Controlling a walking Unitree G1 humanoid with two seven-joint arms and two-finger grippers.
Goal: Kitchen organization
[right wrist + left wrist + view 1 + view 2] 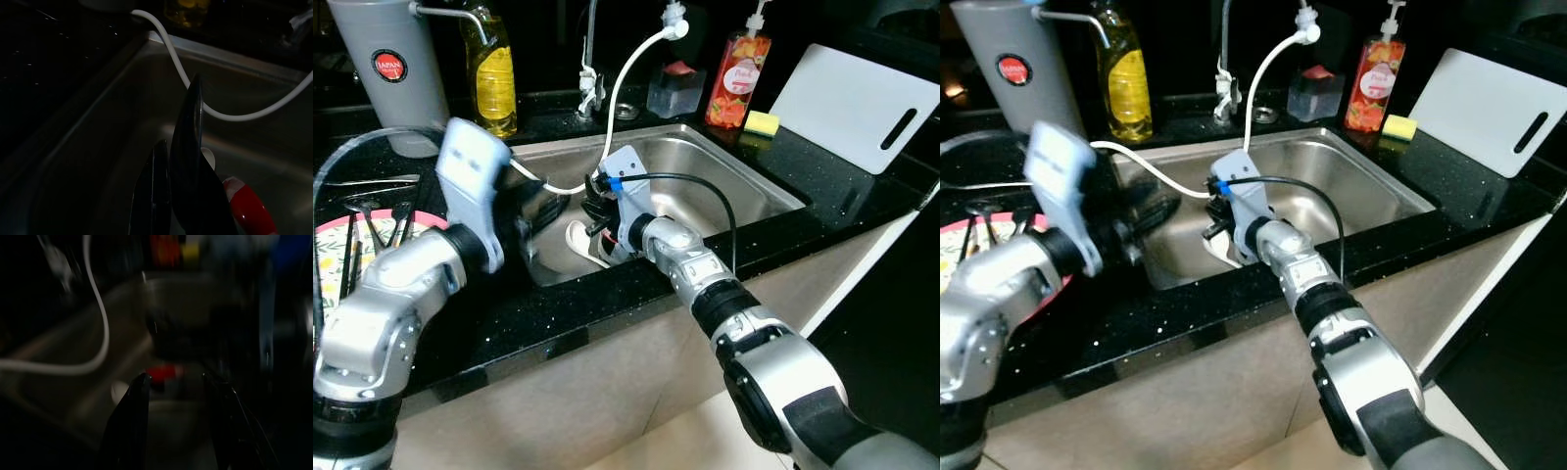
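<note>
The right claw [178,147] reaches down into the steel sink [744,181], its two black fingers nearly pressed together with nothing between them — just beside its tips, on the sink floor, lies a red and white object [247,208], close to the fingers but apart from them. The left claw [173,384] hangs over the near left part of the sink with its fingers spread apart and empty, and the same red thing shows blurred beyond the tips. A white hose [626,83] curves from the faucet across the sink, and a yellow sponge [762,122] rests on the black table [832,186].
</note>
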